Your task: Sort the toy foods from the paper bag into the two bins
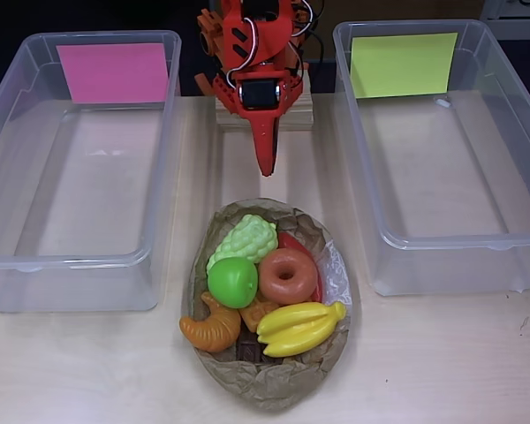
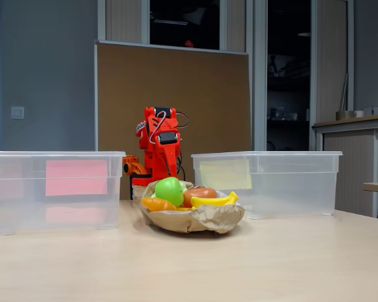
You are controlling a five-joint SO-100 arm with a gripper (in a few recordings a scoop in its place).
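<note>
In the overhead view the crumpled brown paper bag (image 1: 269, 375) lies at six o'clock on the pale wooden surface (image 1: 442, 362), piled with glossy plastic toy foods (image 1: 265, 283), presumably so every piece is within reach. The clear plastic bin with the pink card (image 1: 9, 177) sits at nine o'clock and the clear bin with the yellow-green card (image 1: 521, 150) at three, both holding no toys. The red tool (image 1: 266, 163) hangs at twelve, jaws together, gripping nothing. Stacked pieces crowd one another.

Red arm (image 1: 252, 53) folded back, jaws closed to a point, hanging empty, aimed downward
</note>
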